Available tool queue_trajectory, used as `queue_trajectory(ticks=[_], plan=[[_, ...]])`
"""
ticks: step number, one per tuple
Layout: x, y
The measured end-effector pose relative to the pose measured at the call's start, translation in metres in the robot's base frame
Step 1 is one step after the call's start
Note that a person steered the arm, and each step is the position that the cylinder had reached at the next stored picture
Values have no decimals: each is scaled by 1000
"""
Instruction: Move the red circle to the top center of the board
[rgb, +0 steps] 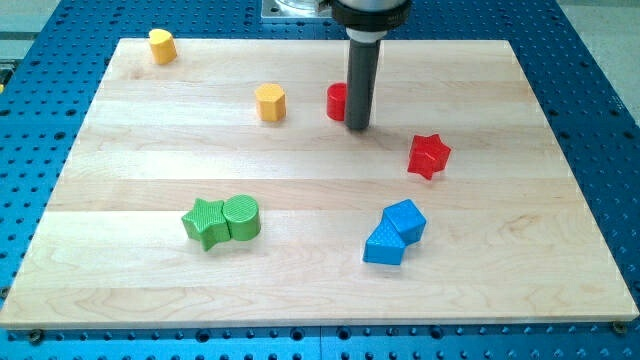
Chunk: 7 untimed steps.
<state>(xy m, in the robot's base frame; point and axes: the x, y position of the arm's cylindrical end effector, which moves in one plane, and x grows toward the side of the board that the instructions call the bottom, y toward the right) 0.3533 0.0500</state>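
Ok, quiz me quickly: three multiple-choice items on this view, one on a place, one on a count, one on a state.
1. My tip stands where relative to the red circle?
A. at its right edge in the view
B. far below it
C. at its left

2. How many yellow blocks lie on the board?
A. one
B. two
C. three

3. The two green blocks are
A. stacked
B. far apart
C. touching side by side

Key: 1 A, the rod hides the circle's right edge. 2 B, one at the top-left corner, one left of the red circle. 3 C, no gap shows between them.
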Motion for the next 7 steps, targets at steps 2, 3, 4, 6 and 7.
queue_trajectory(ticks=[2,3,4,6,7], plan=[[-71,-50],[2,-70],[-20,-98],[-60,-97],[-70,-88]])
